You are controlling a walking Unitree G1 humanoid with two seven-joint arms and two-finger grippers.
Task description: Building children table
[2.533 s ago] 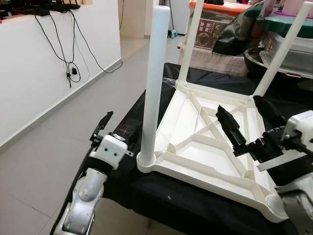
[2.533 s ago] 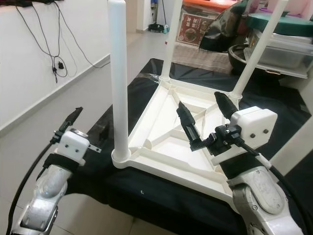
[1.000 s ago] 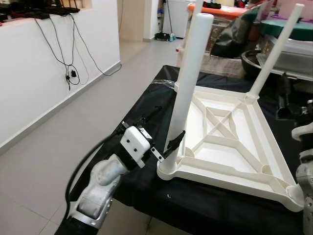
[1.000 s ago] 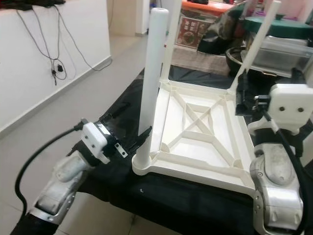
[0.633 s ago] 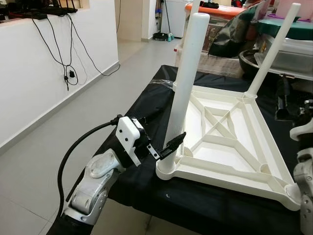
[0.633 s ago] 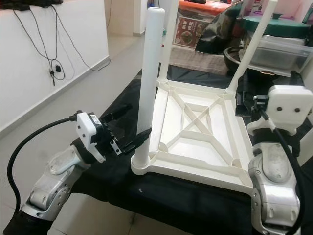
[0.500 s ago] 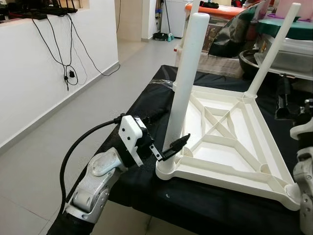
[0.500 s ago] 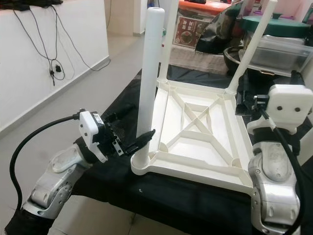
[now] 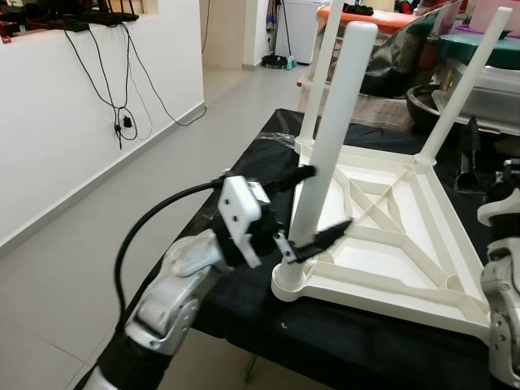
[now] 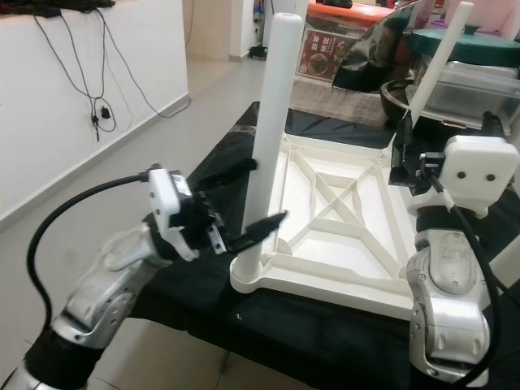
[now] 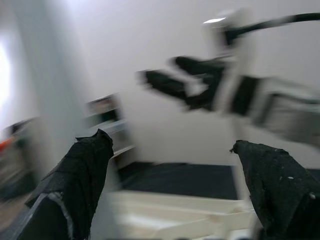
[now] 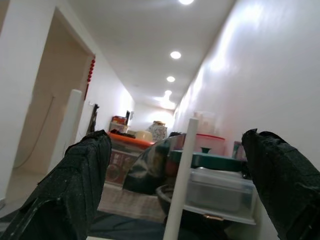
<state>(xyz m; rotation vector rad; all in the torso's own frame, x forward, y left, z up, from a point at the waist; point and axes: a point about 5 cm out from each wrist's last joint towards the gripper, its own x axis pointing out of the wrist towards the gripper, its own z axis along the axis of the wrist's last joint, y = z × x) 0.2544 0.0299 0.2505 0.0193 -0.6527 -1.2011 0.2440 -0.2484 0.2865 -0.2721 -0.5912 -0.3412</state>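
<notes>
A white plastic children's table [image 9: 390, 296] lies upside down on a black-covered surface. Four white legs stand up from it: the near left leg [image 9: 333, 130], the far left leg [image 9: 323, 65], the far right leg [image 9: 463, 81] and the near right leg, mostly hidden behind my right arm. My left gripper [image 9: 315, 205] is open, one black finger on each side of the near left leg, low on it; contact is unclear. The left wrist view is blurred, with its fingers [image 11: 85, 170] wide apart. My right gripper [image 10: 443, 134] is open, raised at the table's near right, fingers pointing forward and up, well short of the far right leg [image 12: 180, 180].
The black cover [image 9: 244, 171] hangs over the front edge. Tiled floor [image 9: 81, 268] runs along the left to a white wall with dangling cables [image 9: 122, 122]. Storage boxes and a lidded tub [image 9: 487, 65] stand behind the table.
My left gripper has come from beside the leg's base to straddle the near left leg, a little higher. The right gripper, over the table's underside 2.5 s ago, now stays raised at the right.
</notes>
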